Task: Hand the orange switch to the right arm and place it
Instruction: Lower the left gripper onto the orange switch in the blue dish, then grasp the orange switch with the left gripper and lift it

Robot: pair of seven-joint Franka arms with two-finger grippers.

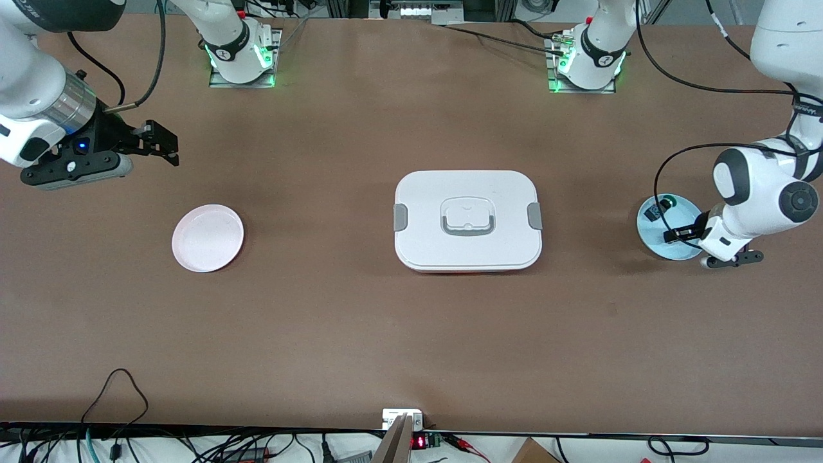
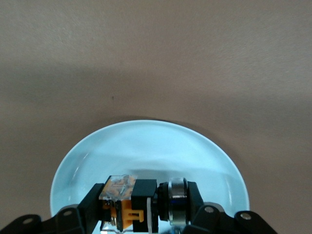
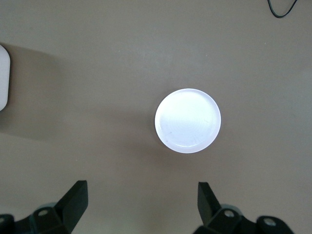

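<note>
While the orange switch (image 2: pixel 131 204) is clamped between the fingers of the left tool (image 2: pixel 141 207), just over the pale blue plate (image 2: pixel 146 146), the pickup step is judged to be in hand. The right tool (image 1: pixel 138 145) is held with fingers spread wide, waiting above the tabletop (image 1: pixel 321 308) near the pink plate (image 1: pixel 208 238). Next, a lift clear of the plate and a meeting of both tools are called for.

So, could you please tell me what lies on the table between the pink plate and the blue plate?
In the front view, a closed white lidded container sits between the pink plate and the blue plate.
</note>
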